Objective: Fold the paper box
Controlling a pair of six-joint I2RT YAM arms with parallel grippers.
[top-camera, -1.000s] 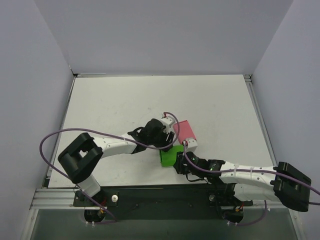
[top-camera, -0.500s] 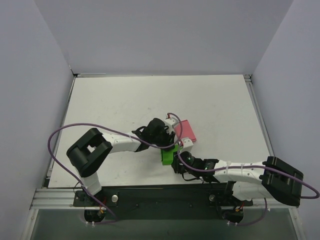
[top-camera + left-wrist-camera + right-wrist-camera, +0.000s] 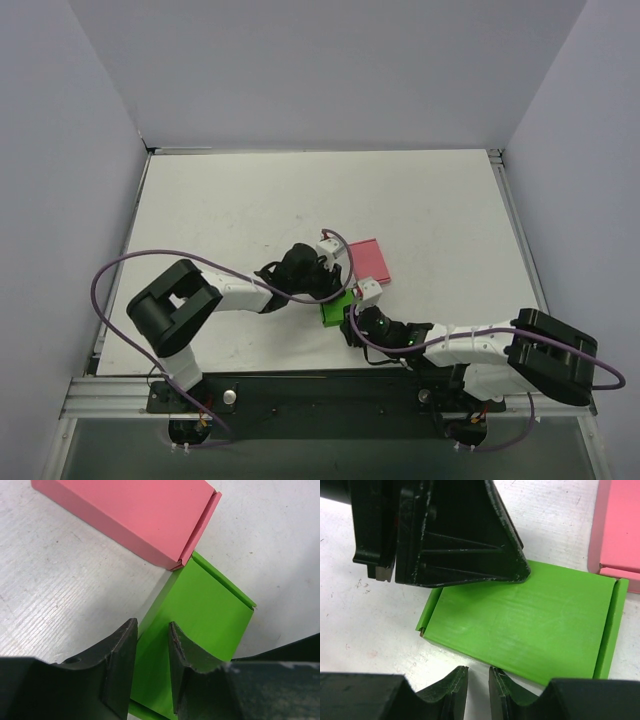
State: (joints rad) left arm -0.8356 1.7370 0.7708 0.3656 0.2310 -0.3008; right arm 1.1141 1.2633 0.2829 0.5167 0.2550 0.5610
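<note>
Top external view: the green paper box (image 3: 334, 312) lies flat on the white table (image 3: 220, 210) between both grippers, one corner against a pink box (image 3: 368, 261). The left gripper (image 3: 151, 626) straddles the green box's long edge, its fingers narrowly apart with green card in the gap; whether they pinch it I cannot tell. The right gripper (image 3: 477, 671) sits at the box's near edge, fingers slightly apart over bare table.

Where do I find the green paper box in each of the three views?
Top external: the green paper box lies low of centre.
Left wrist: the box runs from centre to bottom.
Right wrist: the box fills the middle.
Shared landmark: the pink box beside it.
</note>
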